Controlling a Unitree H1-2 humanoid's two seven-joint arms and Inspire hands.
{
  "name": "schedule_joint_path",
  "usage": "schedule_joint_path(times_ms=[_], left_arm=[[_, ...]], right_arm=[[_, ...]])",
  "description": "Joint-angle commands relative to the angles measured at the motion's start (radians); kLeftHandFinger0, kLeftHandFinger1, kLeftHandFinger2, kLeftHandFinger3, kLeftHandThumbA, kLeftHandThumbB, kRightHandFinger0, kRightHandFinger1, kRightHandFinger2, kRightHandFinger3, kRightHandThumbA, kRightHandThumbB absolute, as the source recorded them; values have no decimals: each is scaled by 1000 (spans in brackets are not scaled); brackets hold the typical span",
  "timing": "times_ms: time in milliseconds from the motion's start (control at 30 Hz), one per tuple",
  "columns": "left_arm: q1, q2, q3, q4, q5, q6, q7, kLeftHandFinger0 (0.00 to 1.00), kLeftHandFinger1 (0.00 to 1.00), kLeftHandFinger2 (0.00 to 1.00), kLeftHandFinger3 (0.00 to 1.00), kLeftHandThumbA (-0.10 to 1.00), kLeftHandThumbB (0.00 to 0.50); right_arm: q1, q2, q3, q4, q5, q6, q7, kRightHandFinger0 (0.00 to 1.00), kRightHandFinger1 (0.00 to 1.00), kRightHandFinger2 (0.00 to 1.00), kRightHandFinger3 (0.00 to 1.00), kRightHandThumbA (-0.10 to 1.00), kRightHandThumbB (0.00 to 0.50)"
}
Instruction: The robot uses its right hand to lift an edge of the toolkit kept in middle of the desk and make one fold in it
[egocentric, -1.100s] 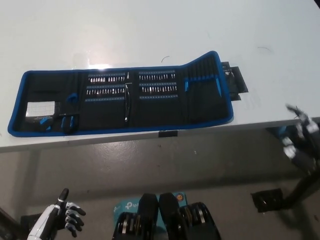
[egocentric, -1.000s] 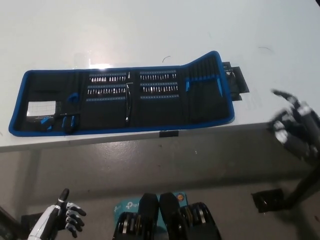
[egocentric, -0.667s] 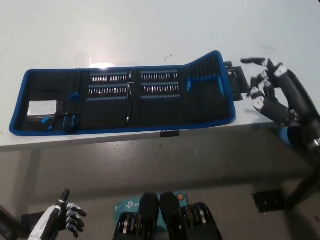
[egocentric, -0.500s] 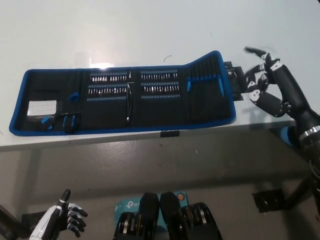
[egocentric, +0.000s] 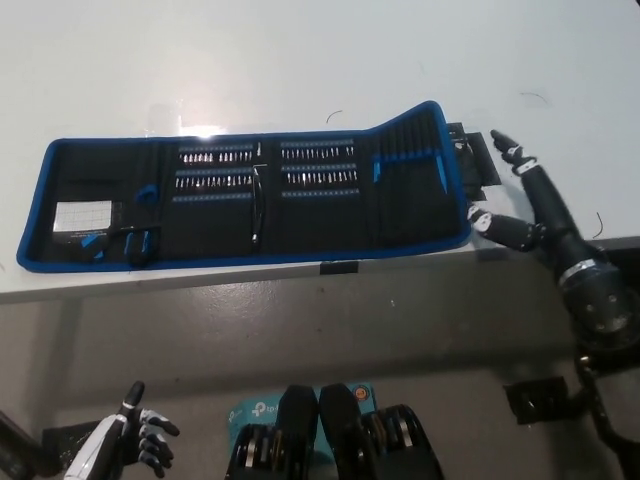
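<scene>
Since a second ago, I am bringing my right hand (egocentric: 525, 205) to the toolkit (egocentric: 250, 190)'s right end, fingers spread and holding nothing. My left hand (egocentric: 140, 440) is hanging low, loosely open. I am risking snagging only the black strap, dragging the kit. It is lying unrolled at the desk's front edge, long axis running left-right.

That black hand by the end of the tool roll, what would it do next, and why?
Probably slide its fingers under the raised right end of the toolkit and close on it. The right hand is open beside that blue-trimmed edge, holding nothing, and the kit lies unfolded on the desk. The left hand rests low, below the desk.
</scene>
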Motion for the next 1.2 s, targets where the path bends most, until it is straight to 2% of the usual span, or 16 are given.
schedule_joint_path(times_ms=[0,133,200,367,567,733,833,900,933,967,1000,1033,1067,1100,1133,1167], left_arm=[[5,6,4,-37,-2,-4,-9,328,327,311,399,1000,500],[2,4,7,-30,-11,-16,-13,303,307,268,356,1000,500],[3,5,7,-29,-10,-17,-14,315,314,283,347,1000,500],[20,4,6,-41,-3,-8,-8,312,312,276,362,1000,500],[9,5,4,-37,-2,-5,-10,429,350,331,407,1000,500],[1,3,3,-39,-5,0,-11,359,331,302,372,1000,500],[-4,6,5,-24,-10,-20,-18,342,324,277,374,1000,500],[0,9,6,-22,-9,-27,-19,311,312,272,376,1000,500],[1,8,6,-24,-9,-24,-18,290,308,267,370,1000,500],[2,7,7,-28,-8,-19,-17,279,305,261,366,1000,500],[2,6,8,-30,-10,-14,-18,275,304,260,365,1000,500],[11,8,5,-26,-7,-24,-22,339,321,268,369,1000,500],[12,8,4,-24,-5,-26,-23,354,325,283,368,1000,500],[12,8,3,-29,-3,-11,-22,381,336,293,379,1000,500],[18,3,3,-31,-6,-6,-22,392,342,312,377,1000,500],[18,3,4,-32,-6,-2,-22,451,362,328,375,1000,500]], right_arm=[[-36,37,-1,0,-37,50,-73,1000,1000,1000,1000,628,402],[-7,95,0,49,-23,20,-103,1000,1000,1000,1000,560,376],[3,112,4,56,-28,21,-114,1000,1000,1000,1000,553,373],[23,177,35,78,-57,17,-159,1000,1000,1000,1000,524,358],[40,245,23,49,-36,46,-194,1000,1000,1000,1000,531,356],[57,261,20,52,-25,20,-205,1000,1000,1000,1000,491,340],[53,264,8,76,-11,-40,-228,1000,1000,1000,1000,368,288],[48,266,2,89,-1,-72,-236,1000,1000,1000,1000,338,283],[38,274,-14,93,25,-95,-239,1000,1000,1000,1000,194,247],[30,286,-37,99,59,-128,-246,949,954,1000,1000,70,258],[25,292,-47,100,69,-144,-252,796,821,908,1000,44,252],[20,300,-62,83,96,-156,-243,303,292,433,1000,-87,205],[12,302,-70,79,109,-168,-235,20,20,162,1000,-99,150],[-1,304,-80,84,126,-199,-230,1,1,6,971,-100,92],[-2,303,-86,80,142,-226,-221,0,0,0,829,-100,28],[-12,289,-66,69,83,-229,-253,0,0,58,476,-100,0]])
